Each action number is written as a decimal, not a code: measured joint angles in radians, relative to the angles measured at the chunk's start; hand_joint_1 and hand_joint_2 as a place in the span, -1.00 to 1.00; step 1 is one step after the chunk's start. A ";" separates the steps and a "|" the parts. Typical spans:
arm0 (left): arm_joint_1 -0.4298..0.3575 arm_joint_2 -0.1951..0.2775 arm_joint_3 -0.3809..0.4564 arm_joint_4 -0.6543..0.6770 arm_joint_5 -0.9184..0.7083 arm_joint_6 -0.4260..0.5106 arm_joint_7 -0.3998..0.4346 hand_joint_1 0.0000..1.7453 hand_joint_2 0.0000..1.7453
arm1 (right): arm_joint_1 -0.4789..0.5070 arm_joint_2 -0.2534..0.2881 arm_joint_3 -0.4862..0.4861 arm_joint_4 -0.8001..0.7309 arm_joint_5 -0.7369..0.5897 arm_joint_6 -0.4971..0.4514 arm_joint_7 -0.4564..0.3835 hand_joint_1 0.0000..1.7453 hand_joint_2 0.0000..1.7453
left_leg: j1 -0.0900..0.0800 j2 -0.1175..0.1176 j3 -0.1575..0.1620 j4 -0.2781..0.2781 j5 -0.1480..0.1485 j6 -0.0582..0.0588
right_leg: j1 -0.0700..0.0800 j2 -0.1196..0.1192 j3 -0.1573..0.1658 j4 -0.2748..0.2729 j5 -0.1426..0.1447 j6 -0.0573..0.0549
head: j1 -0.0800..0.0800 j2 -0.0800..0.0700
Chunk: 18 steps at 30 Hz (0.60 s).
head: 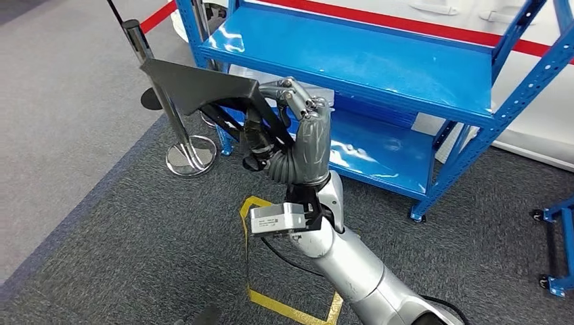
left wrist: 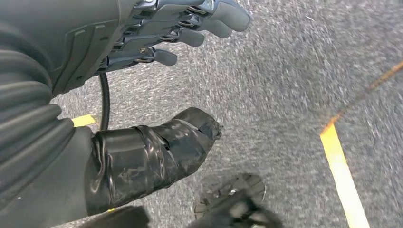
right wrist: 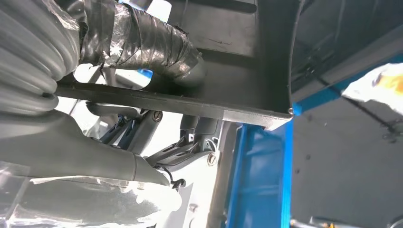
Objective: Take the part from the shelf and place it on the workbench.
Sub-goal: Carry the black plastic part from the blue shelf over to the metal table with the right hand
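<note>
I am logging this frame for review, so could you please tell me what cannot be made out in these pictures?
- Workbench: whether one stands nearby cannot be told.
- Black angular plastic part: in the head view, the right hand covers its gripped end.
- The same part in the right wrist view: cut off by the picture's edges.
- Left hand: the wrist view's edge cuts it off; it holds nothing visible.
- Blue metal shelf: its top is cut off.

Right robot hand [head: 298,128] raised, fingers clamped; left robot hand [left wrist: 157,33] hanging, fingers apart.
</note>
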 joint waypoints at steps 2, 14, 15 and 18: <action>-0.003 -0.001 0.000 0.000 0.000 0.000 0.001 -1.00 1.00 | 0.000 0.000 0.003 0.000 -0.004 0.000 0.000 1.00 1.00 | -0.008 0.009 0.021 -0.046 0.003 0.014 | 0.003 -0.013 -0.001 0.006 -0.006 0.014 | -0.002 0.000; 0.003 0.002 0.000 0.000 0.000 0.001 0.006 -1.00 1.00 | 0.009 -0.008 0.005 -0.003 -0.012 -0.001 -0.006 1.00 1.00 | -0.027 -0.094 0.016 -0.053 0.013 0.081 | 0.020 0.071 -0.107 0.211 -0.072 0.005 | 0.003 0.000; 0.003 0.002 0.000 0.000 0.000 0.001 0.005 -1.00 1.00 | 0.009 -0.008 0.005 -0.003 -0.012 -0.001 -0.005 1.00 1.00 | -0.028 -0.106 0.015 -0.052 0.013 0.080 | 0.021 0.090 -0.078 0.144 -0.038 -0.002 | 0.003 0.000; 0.002 0.000 0.000 0.000 0.001 0.002 0.003 -1.00 1.00 | 0.008 -0.009 0.005 -0.003 -0.015 -0.001 -0.004 1.00 1.00 | -0.027 -0.135 0.006 -0.048 0.018 0.071 | 0.021 0.135 -0.026 0.026 0.000 -0.010 | 0.002 0.000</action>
